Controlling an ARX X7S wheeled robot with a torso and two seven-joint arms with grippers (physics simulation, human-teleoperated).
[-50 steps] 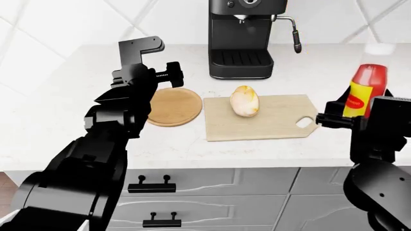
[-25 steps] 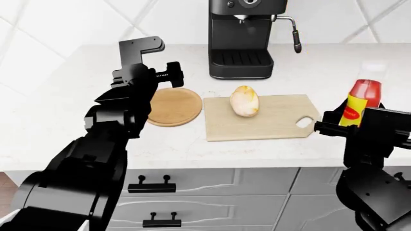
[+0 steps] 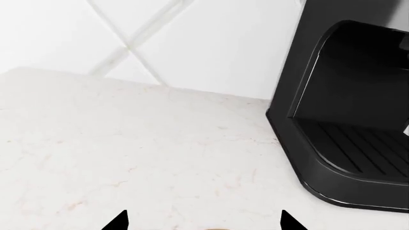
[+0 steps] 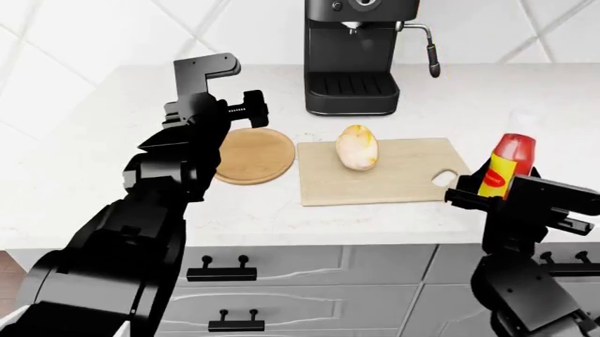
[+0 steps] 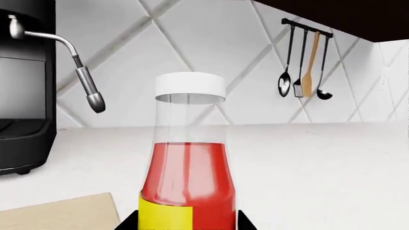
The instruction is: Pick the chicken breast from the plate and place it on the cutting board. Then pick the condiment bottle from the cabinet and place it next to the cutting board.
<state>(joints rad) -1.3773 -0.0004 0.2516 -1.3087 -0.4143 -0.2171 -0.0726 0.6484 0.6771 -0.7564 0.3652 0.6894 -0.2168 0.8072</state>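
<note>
Right pincer (image 4: 487, 188) grips the glossy red condiment bottle (image 4: 506, 166) just right of the pale wooden cutting board (image 4: 403, 181); left pincer (image 3: 203, 224) gapes wide, empty.

The left arm reached up and forward, its left gripper (image 4: 251, 107) raised with fingertips apart and empty. The right arm stood low, its right gripper (image 4: 490, 188) clamped around the condiment bottle (image 4: 504, 167), upright.

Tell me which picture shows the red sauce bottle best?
The right wrist view: the condiment bottle fills the middle, close up, with its white cap, red sauce and yellow label clear. The head view shows it small, held in the right gripper beside the cutting board. The left wrist view misses it.
</note>
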